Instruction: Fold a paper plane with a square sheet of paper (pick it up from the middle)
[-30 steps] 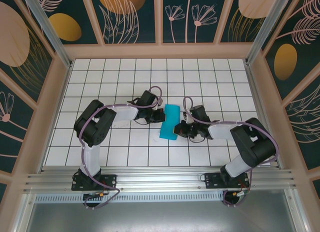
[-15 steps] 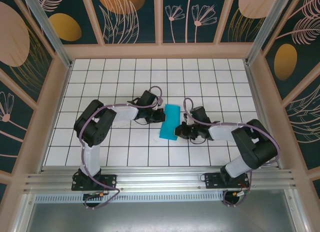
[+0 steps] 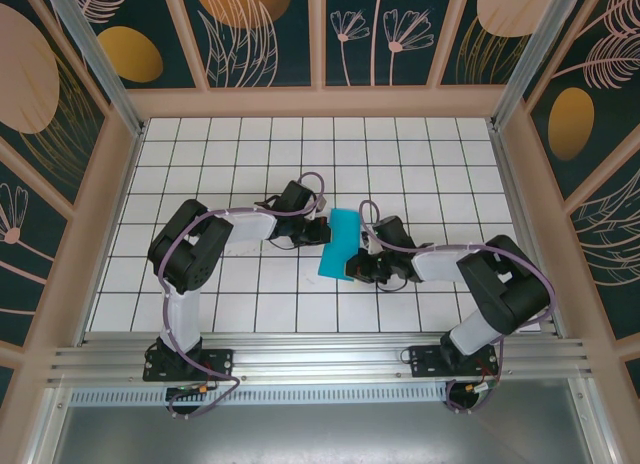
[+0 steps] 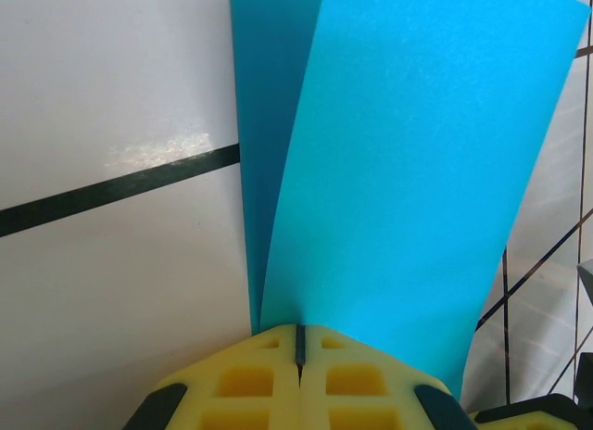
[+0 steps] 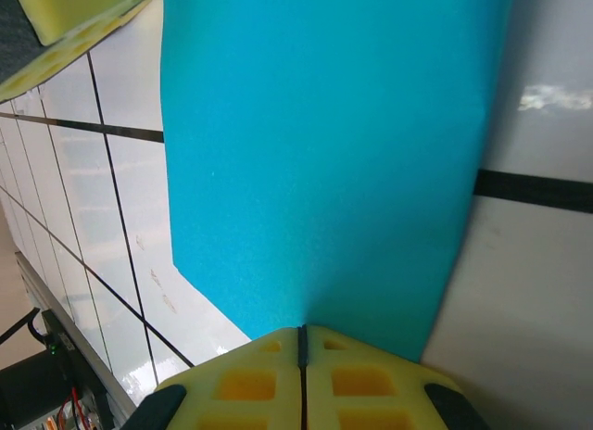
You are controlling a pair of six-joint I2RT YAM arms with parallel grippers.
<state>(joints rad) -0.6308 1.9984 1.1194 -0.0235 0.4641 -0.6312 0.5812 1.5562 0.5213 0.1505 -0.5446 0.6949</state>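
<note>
You have the square sheet of paper (image 3: 338, 244) lying folded into a narrow teal strip on the white gridded tabletop (image 3: 250, 154). Your left wrist view shows two layers, with a darker one peeking out along the upper layer's left edge.

The left gripper (image 3: 318, 229) sits against the strip's left side. Its yellow jaws are pressed together, with the paper's edge pinched in the seam. The right gripper (image 3: 355, 269) is at the strip's near right corner. Its jaws are likewise closed on the paper, and from above it covers that corner.

Both arms crowd the strip from opposite sides. Black grid lines run out from under the paper. The leaf-patterned walls (image 3: 260, 34) and the metal rail (image 3: 320, 359) stand well apart from it.
</note>
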